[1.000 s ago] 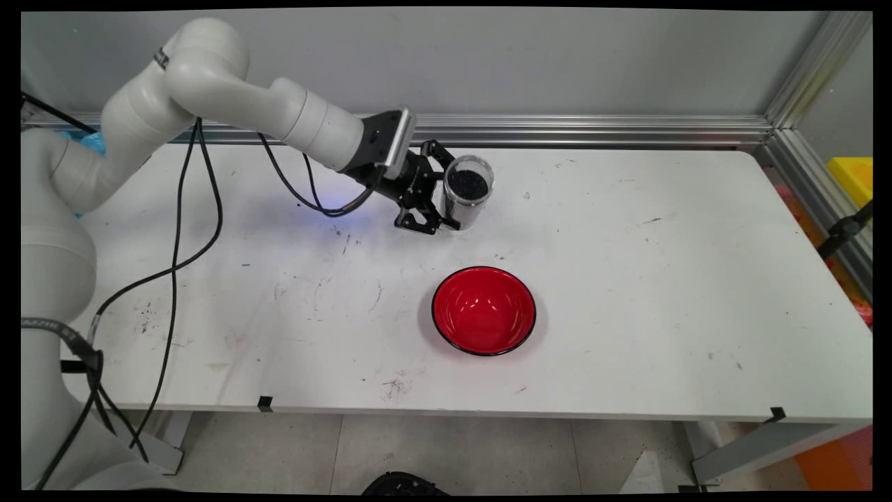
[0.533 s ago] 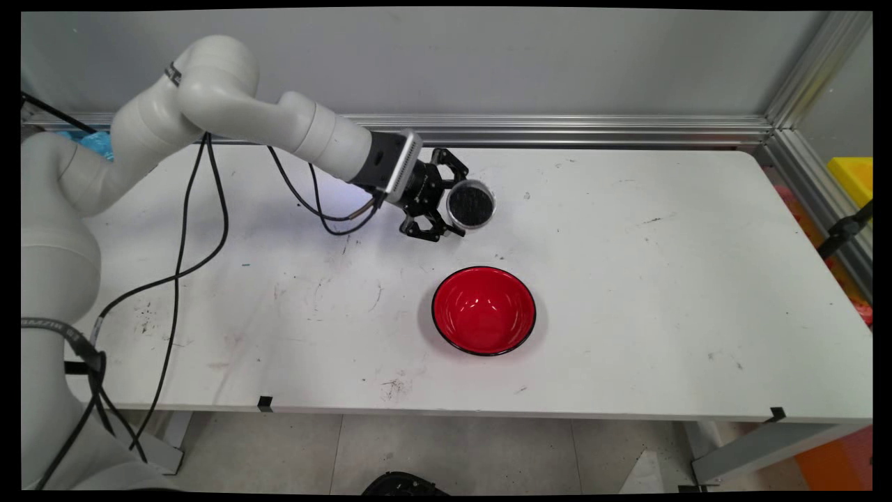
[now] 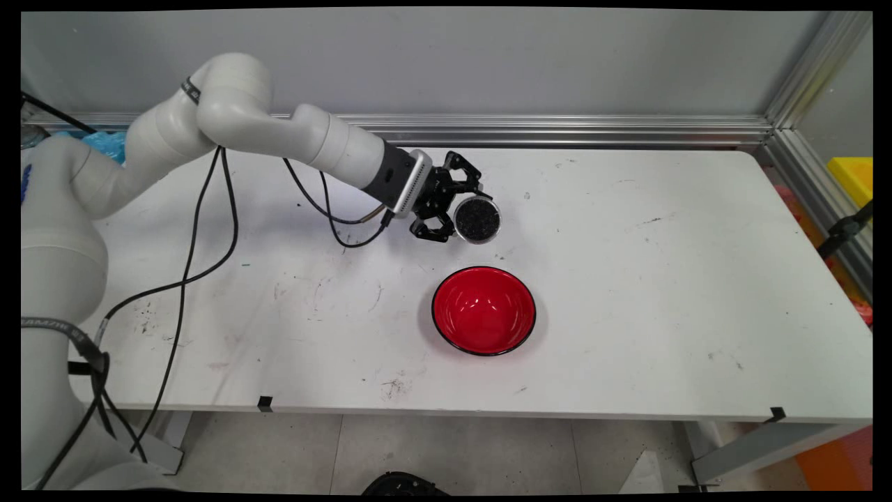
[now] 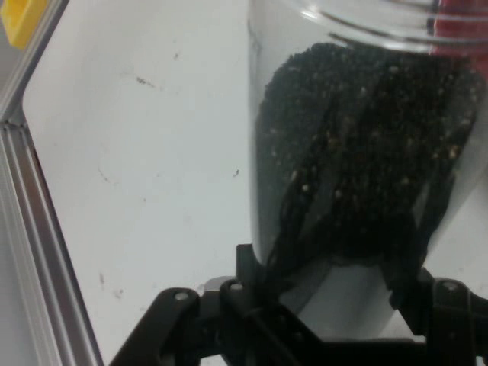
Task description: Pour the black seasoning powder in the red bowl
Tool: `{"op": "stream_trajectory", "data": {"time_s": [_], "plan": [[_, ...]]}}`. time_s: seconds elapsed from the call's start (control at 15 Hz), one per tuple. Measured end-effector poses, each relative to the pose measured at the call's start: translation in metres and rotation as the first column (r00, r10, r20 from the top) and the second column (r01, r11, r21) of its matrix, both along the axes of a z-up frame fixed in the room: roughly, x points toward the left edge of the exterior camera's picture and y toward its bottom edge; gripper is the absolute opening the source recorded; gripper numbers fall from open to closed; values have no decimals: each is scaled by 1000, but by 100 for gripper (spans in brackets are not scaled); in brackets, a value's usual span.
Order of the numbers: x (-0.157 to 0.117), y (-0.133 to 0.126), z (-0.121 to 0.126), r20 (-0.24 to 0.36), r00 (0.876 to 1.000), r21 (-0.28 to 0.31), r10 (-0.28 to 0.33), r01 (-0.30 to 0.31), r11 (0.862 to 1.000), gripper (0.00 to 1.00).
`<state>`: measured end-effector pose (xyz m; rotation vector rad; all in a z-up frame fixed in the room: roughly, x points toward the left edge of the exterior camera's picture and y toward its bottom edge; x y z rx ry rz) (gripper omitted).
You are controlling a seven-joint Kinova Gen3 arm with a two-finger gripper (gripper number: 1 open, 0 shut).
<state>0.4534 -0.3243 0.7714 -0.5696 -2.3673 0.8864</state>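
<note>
The gripper (image 3: 465, 219) has its fingers (image 4: 278, 252) clamped on a clear jar (image 3: 477, 220) of black grains, held tipped so its open mouth faces the main camera, up off the white counter (image 3: 662, 279). At six o'clock from the jar, well apart, a red bowl (image 3: 483, 310) sits on the counter.

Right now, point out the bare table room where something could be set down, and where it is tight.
Widest free patch: the table right of the red bowl, out to its right edge. Another lies left of the bowl, bordered by the hanging black cables. Tight spot: just behind the bowl, where the gripper holds a clear jar of black grains, tipped toward the camera.
</note>
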Motion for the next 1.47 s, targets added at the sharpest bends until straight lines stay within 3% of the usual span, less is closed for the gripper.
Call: {"op": "stream_trajectory", "data": {"time_s": [0.6, 1.47], "plan": [[-13, -11, -12, 82, 993, -145, -86, 97, 985, 0], [-26, -18, -17, 177, 972, -301, -157, 206, 931, 0]]}}
